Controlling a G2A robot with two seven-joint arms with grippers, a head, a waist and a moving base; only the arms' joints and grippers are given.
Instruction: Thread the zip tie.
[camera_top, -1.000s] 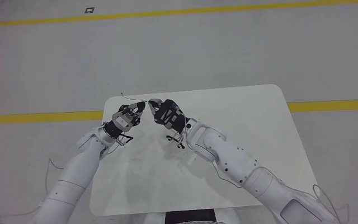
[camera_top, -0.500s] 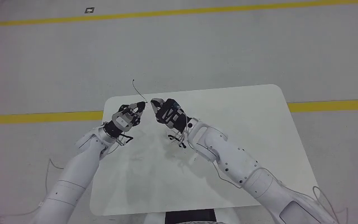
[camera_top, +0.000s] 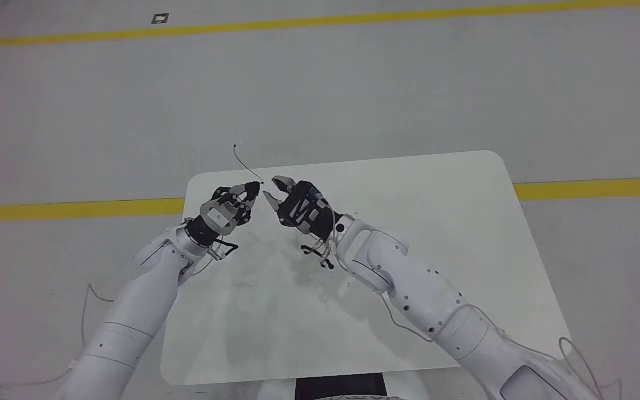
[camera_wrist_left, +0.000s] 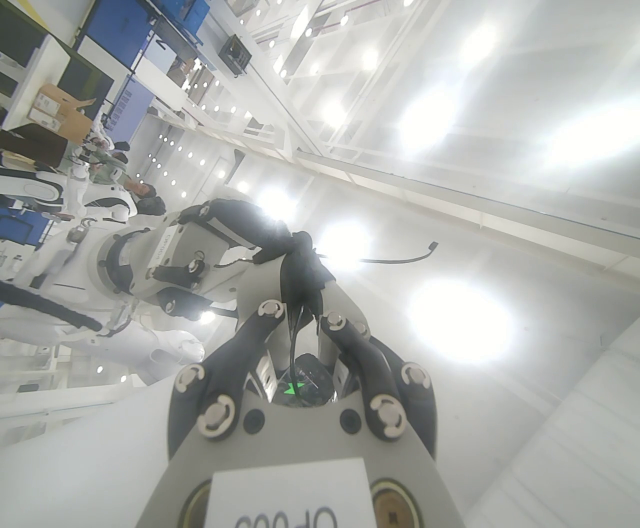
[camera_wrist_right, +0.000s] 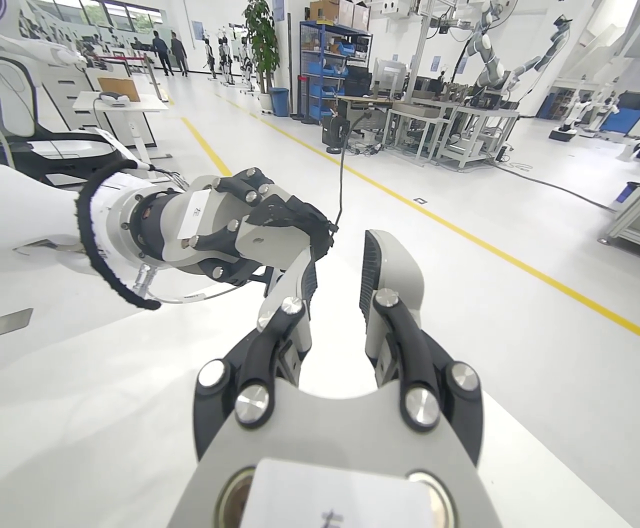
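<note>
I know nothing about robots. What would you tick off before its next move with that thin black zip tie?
1. Tie gripped: jaws of the left gripper shut on the zip tie. Ok.
2. Receiving side ready: jaws of the right gripper open, empty. Ok.
3. Free end reachable: it stands up out of the left jaws, touching nothing. Ok.
4. Grippers close together: tips face each other near a corner of the table. Ok.
5. Tie threaded into a loop: it is one open strand. Not ok.
6. Right jaws lined up with the strand: cannot tell.
</note>
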